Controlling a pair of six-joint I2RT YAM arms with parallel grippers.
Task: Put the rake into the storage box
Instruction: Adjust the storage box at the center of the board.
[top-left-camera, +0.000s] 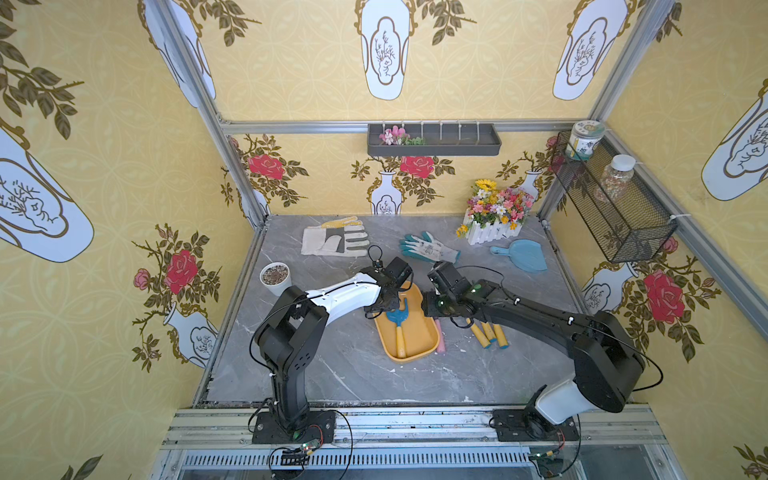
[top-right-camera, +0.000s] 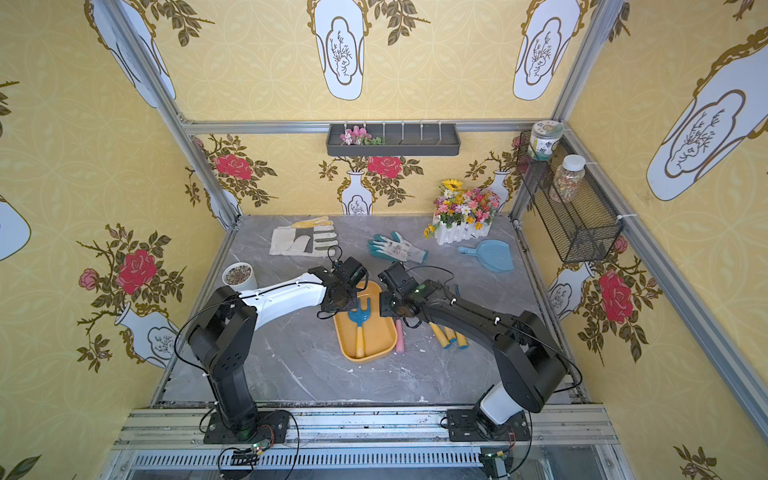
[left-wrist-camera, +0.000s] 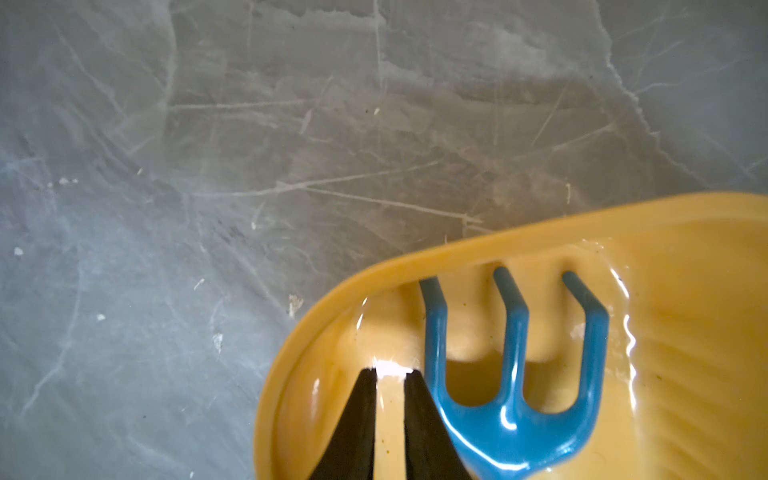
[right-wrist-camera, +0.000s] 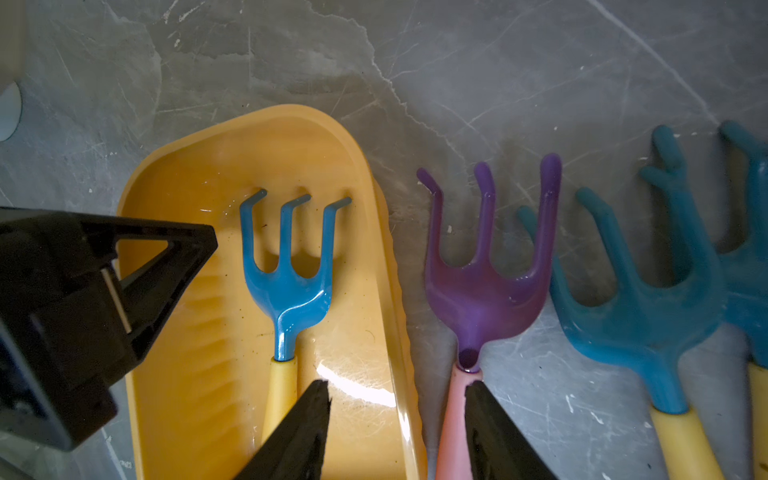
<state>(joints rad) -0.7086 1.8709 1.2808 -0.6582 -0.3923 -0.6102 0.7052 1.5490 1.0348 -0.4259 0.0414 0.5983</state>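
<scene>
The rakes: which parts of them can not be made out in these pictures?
Purple rake: head hidden under the right arm in both top views; handle end cut off in the right wrist view.
Teal rakes: heads under the same arm; the outermost cut by the wrist view's edge.
Blue rake: handle cut off in the left wrist view.

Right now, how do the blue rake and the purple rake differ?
The blue rake has a yellow handle, the purple rake a pink one. The blue rake lies inside the orange-yellow tray, the purple rake on the table beside it. Both have three bent tines.
</scene>
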